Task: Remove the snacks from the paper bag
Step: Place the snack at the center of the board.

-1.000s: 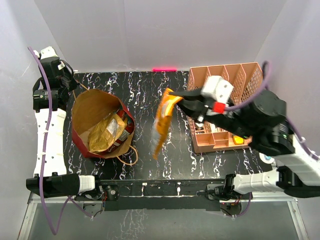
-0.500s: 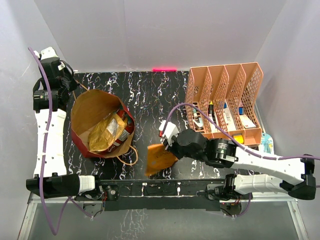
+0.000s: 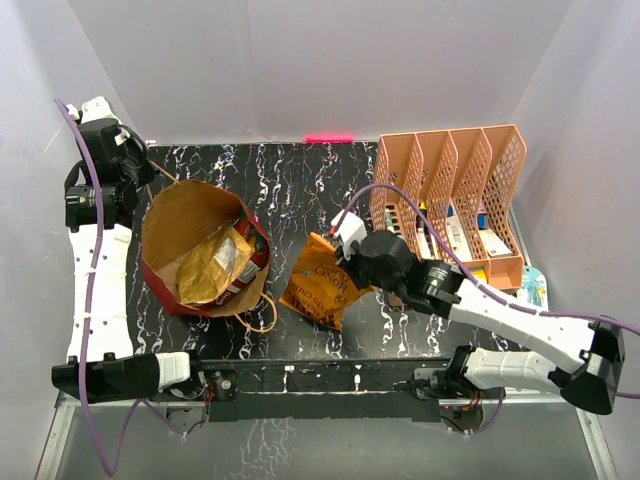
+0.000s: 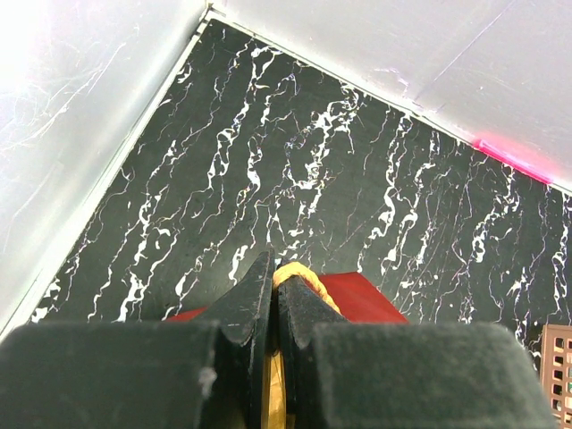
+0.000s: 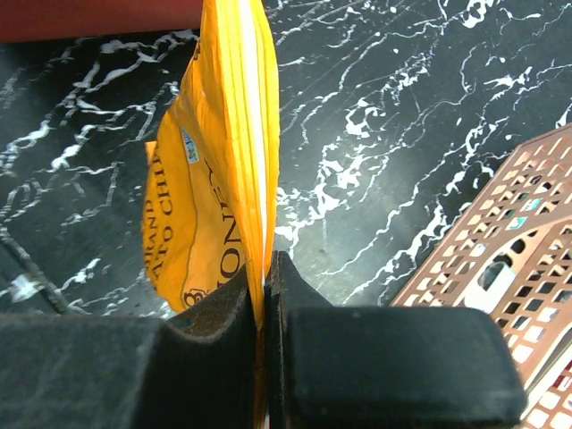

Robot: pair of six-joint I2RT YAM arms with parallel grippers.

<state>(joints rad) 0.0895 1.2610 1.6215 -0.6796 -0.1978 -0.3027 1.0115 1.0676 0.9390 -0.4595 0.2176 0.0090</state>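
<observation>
The paper bag point(image 3: 160, 225), red outside and kraft inside, stands open at the left. It holds a gold-brown packet point(image 3: 208, 268) and other snacks. My left gripper point(image 3: 143, 192) is shut on the bag's far cord handle. In the left wrist view the gripper point(image 4: 274, 284) pinches the cord handle point(image 4: 302, 271), looped at its tips, with the red bag point(image 4: 357, 299) below. My right gripper point(image 3: 338, 262) is shut on the edge of an orange snack packet point(image 3: 318, 285), which hangs above the table right of the bag. In the right wrist view the gripper point(image 5: 265, 279) clamps the packet point(image 5: 223, 170) edge-on.
A pink mesh desk organiser point(image 3: 495, 165) with pens and stationery stands at the back right, and it also shows in the right wrist view point(image 5: 509, 259). The black marbled table point(image 3: 290, 185) has white walls around it. The bag's front cord handle point(image 3: 262, 312) lies on the table.
My right arm has swung the orange packet down from higher up near the organiser. The packet now hangs above the table beside the bag. The left arm and the bag have barely moved.
</observation>
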